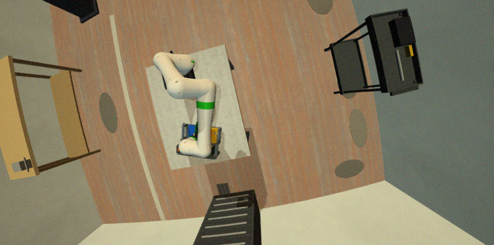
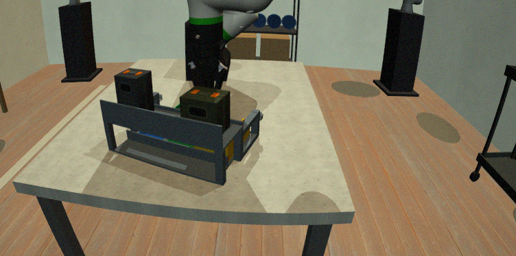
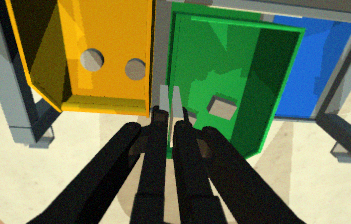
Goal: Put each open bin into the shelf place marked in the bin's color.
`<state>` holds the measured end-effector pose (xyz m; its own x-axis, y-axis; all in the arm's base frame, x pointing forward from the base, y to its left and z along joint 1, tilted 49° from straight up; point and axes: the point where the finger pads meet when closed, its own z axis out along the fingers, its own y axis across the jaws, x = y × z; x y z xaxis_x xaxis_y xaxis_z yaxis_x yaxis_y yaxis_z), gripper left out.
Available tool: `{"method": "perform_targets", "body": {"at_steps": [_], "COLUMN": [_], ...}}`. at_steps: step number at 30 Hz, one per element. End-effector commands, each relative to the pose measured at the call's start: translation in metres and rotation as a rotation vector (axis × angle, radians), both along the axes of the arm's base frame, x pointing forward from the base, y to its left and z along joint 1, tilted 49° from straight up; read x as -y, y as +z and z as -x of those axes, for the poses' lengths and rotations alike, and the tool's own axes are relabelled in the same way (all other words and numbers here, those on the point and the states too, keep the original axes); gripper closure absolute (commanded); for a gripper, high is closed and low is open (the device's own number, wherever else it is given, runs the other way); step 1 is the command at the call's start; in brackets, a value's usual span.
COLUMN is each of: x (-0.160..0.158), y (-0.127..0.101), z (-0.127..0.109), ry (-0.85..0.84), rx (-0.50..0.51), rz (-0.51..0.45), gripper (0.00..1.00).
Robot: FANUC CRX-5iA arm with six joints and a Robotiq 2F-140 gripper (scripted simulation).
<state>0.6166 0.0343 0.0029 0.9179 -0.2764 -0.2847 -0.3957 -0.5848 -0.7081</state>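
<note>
My gripper [image 3: 168, 97] is shut on the left side wall of the green bin [image 3: 208, 65] [image 2: 178, 106], one fingertip on each side of the thin wall. A grey block [image 3: 221, 107] lies in this bin; another part is half hidden by a finger. The bin sits slightly askew, its near end sticking out past the shelf front and its right side reaching over the blue mark [image 3: 312, 70]. Whether its floor touches anything is hidden. The yellow bin [image 3: 105, 30] [image 1: 215, 134] is in the shelf's left place in the wrist view, with two round parts in it.
The grey shelf [image 2: 158, 117] stands on the table [image 2: 289, 174]. Two dark boxes with orange tabs, one narrow [image 2: 132, 89] and one wide [image 2: 204, 108], stand on its rear board. Shelf side frames [image 3: 23, 107] flank the places, and a grey divider [image 3: 161, 50] runs beside the yellow bin.
</note>
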Motion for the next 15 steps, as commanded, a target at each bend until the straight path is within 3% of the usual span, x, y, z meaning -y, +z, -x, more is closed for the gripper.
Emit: {"method": "perform_targets", "body": {"at_steps": [1, 9, 10, 15], "x": [0.0003, 0.0003, 0.0003, 0.0003], "y": [0.0001, 0.0001, 0.0001, 0.0001], "z": [-0.0001, -0.0001, -0.0001, -0.0001], "ry": [0.000, 0.000, 0.000, 0.000], "rx": [0.000, 0.000, 0.000, 0.000], "rz": [0.000, 0.000, 0.000, 0.000], "gripper": [1.00, 1.00, 0.94, 0.94]}}
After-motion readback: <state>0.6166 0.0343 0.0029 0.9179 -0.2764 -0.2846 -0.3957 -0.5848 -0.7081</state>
